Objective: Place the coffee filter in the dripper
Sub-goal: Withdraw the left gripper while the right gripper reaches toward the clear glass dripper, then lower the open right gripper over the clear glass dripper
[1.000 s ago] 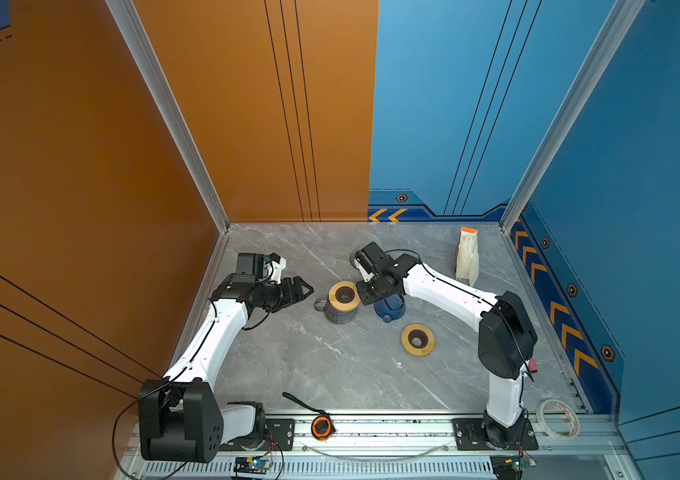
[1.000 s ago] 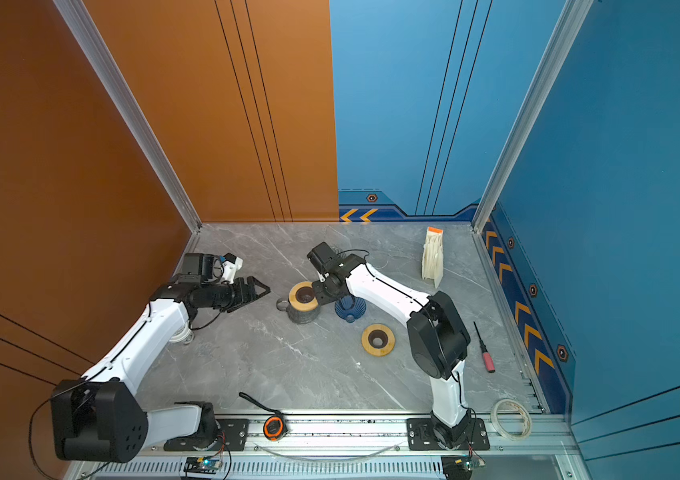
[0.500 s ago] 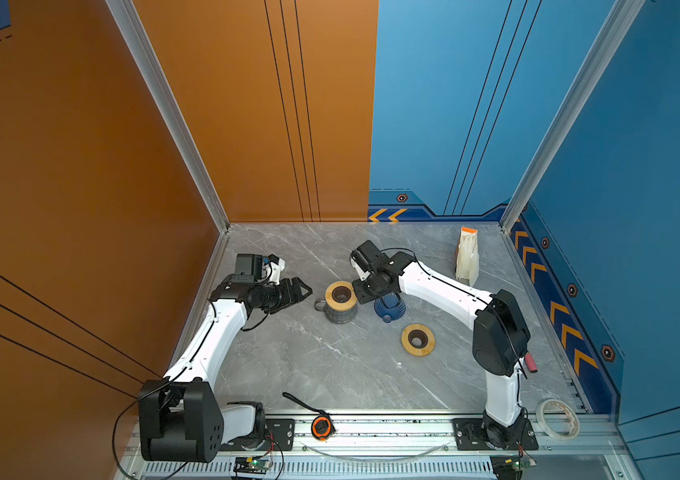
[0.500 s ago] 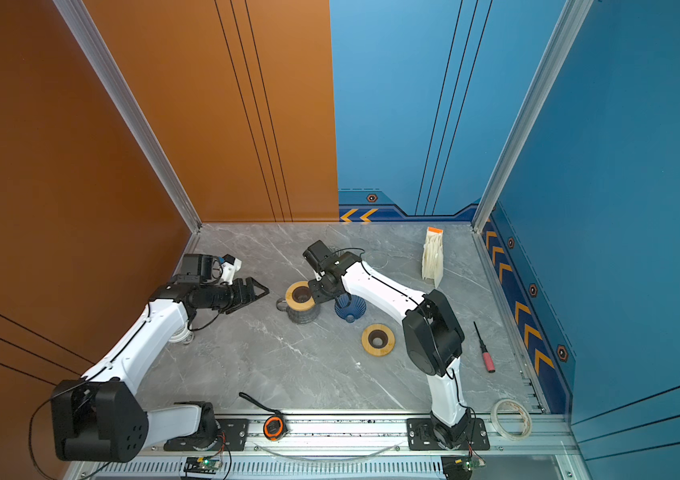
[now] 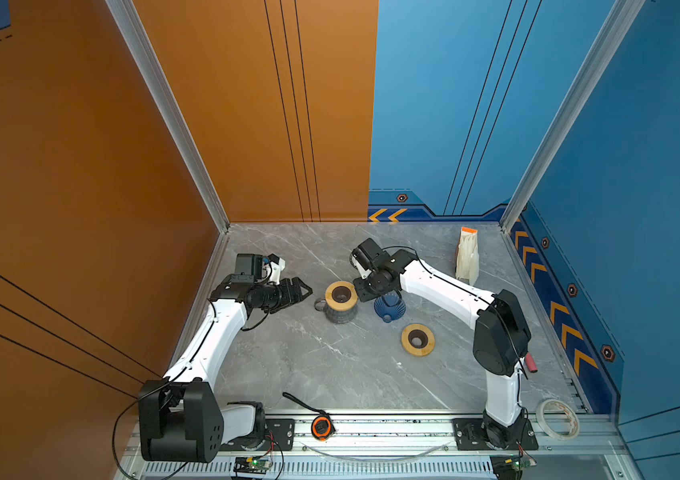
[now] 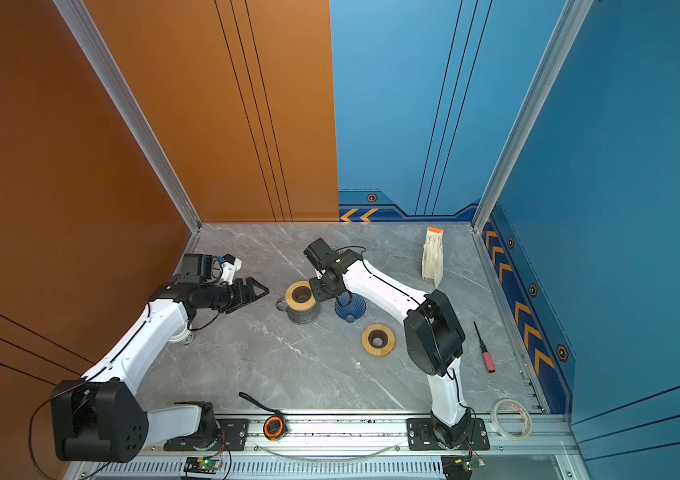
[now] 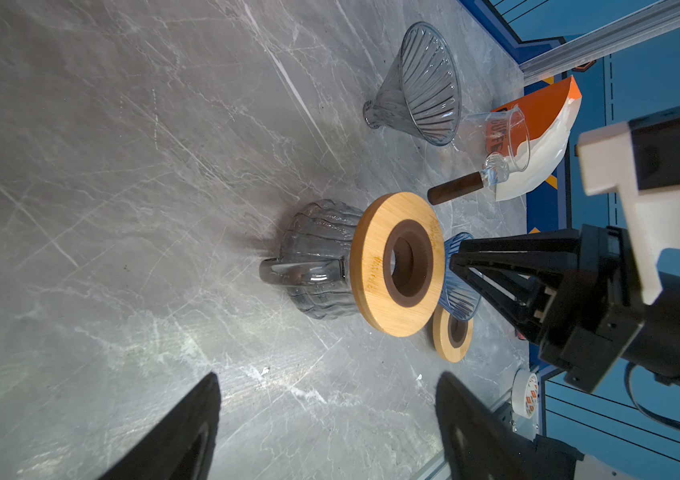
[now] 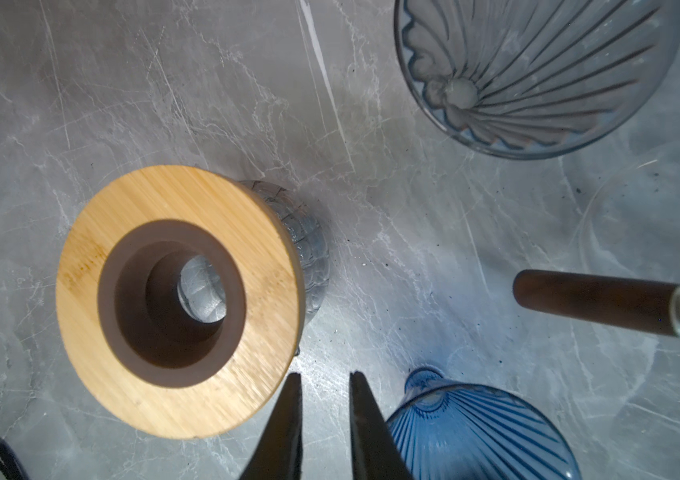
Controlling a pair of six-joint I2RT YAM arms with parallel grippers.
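A pack of white coffee filters [image 5: 468, 257] with an orange top stands at the back right, also in a top view [image 6: 433, 257] and the left wrist view [image 7: 537, 145]. A blue ribbed glass dripper [image 5: 389, 306] [image 6: 349, 308] [image 8: 479, 432] stands upright mid-table. A clear grey dripper [image 7: 421, 83] [image 8: 537, 70] stands further back. My right gripper [image 5: 365, 291] [image 8: 323, 374] hangs low between the blue dripper and a grey mug topped by a wooden ring [image 5: 341, 294] [image 8: 176, 299]; its jaws stand slightly apart with only table between them. My left gripper [image 5: 309, 291] [image 7: 327, 376] is wide open, left of the mug.
A second wooden ring [image 5: 417, 339] lies in front of the blue dripper. A glass server with a dark handle [image 7: 458, 189] [image 8: 592, 303] lies near the filter pack. A red screwdriver [image 6: 485, 353], a tape roll [image 5: 558, 417] and a tape measure [image 5: 321, 427] sit at the right and front edges.
My right gripper has barely moved, and its jaws have parted a little. The left arm has not moved.
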